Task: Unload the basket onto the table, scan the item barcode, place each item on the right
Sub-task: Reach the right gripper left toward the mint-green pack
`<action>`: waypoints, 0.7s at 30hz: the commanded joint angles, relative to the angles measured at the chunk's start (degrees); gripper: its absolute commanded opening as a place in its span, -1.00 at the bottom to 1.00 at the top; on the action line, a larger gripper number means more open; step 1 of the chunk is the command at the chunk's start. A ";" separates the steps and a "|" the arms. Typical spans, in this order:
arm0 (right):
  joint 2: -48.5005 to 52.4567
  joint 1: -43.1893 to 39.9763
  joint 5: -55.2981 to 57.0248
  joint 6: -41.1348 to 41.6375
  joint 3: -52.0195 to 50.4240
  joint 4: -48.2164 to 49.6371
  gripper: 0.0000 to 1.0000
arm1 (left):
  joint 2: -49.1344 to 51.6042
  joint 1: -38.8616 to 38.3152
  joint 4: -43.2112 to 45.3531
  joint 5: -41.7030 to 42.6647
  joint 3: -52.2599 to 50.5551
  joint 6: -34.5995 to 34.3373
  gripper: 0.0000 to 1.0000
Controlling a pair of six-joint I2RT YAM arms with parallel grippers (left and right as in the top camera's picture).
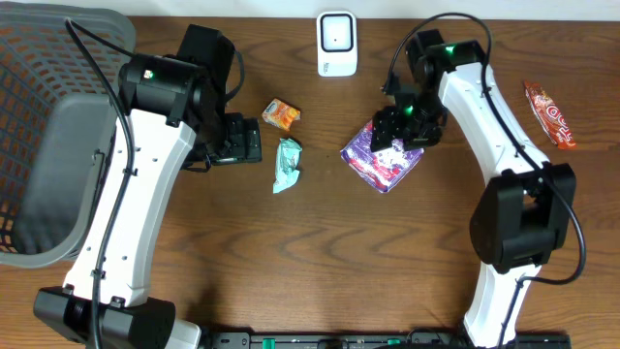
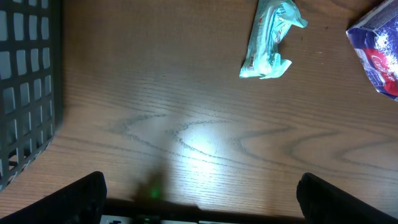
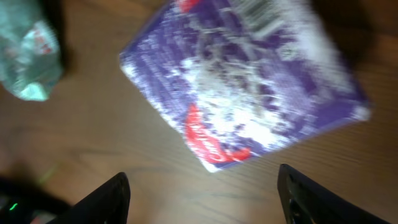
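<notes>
A purple snack packet point(image 1: 383, 160) lies flat on the wooden table, right of centre. In the right wrist view it fills the upper part point(image 3: 249, 81), with a barcode point(image 3: 258, 15) near its top edge. My right gripper point(image 1: 395, 134) hovers over the packet's far corner. Its jaws point(image 3: 202, 193) stand open with only bare wood between them, and the packet is just beyond the fingertips. The white scanner point(image 1: 336, 44) stands at the back edge, centre. My left gripper point(image 1: 237, 141) is open over bare table point(image 2: 202, 193), left of the packets.
A teal packet point(image 1: 288, 165) point(image 2: 270, 40) lies between the two grippers, with an orange packet point(image 1: 282, 114) behind it. A red packet point(image 1: 550, 114) lies at the far right. A dark mesh basket point(image 1: 39, 145) point(image 2: 25, 93) fills the left side.
</notes>
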 commanded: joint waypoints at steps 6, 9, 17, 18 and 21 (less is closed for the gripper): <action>-3.04 5.22 9.38 4.81 0.92 2.10 0.50 | 0.37 -0.02 -0.11 -0.33 0.35 -0.04 0.96; -4.11 7.78 10.60 4.79 0.92 3.26 0.53 | 0.37 -0.02 -0.13 -0.35 0.35 -0.04 0.96; -4.07 16.68 24.22 4.83 -0.15 4.96 0.68 | 0.37 -0.02 -0.11 -0.33 0.35 -0.04 0.96; -4.07 17.46 24.72 4.83 -0.28 5.38 0.73 | 0.37 -0.02 -0.11 -0.35 0.35 -0.04 0.96; -4.07 19.63 25.51 5.27 -0.52 6.99 0.86 | 0.37 -0.02 -0.11 -0.35 0.35 -0.04 0.96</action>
